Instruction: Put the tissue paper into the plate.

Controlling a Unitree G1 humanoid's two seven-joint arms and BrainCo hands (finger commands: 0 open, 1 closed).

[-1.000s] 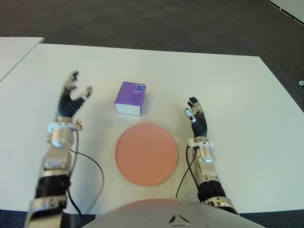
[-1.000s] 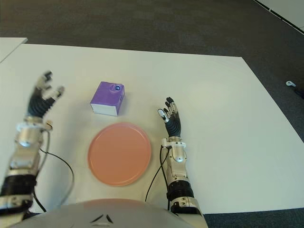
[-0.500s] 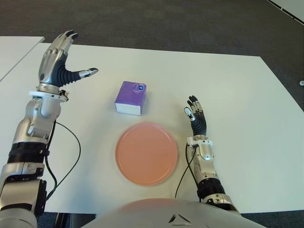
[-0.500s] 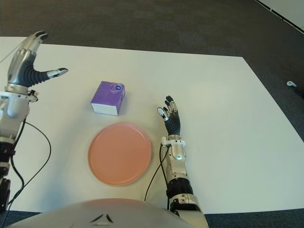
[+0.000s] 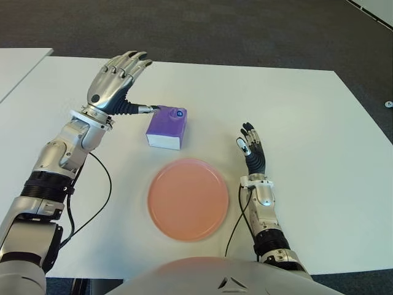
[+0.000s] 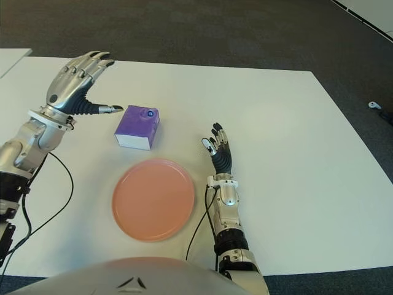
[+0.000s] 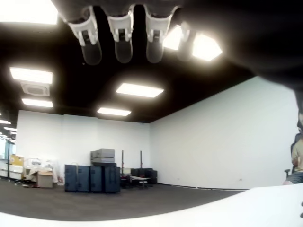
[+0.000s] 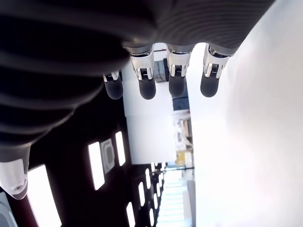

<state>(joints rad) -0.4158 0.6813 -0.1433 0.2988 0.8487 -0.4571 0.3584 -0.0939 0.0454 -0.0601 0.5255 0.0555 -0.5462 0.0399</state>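
Nothing is done yet: the tissue paper (image 5: 167, 126) sits on the table (image 5: 307, 123) just beyond the empty plate (image 5: 188, 198). The left hand (image 5: 116, 80), fingers spread and holding nothing, reaches beside it, thumb perhaps touching. The right hand (image 5: 250, 147) shows open beside the plate's right edge.

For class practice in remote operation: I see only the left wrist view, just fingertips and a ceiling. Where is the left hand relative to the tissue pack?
Observer: The left hand hovers open just left of the purple tissue pack, thumb tip at its top edge.
Operator: Is anything grasped?
Observer: No, the pack sits on the white table.
Operator: Where is the plate?
Observer: The pink plate lies nearer the robot than the pack, empty.
Operator: And the other hand?
Observer: The right hand shows open, right of the plate.
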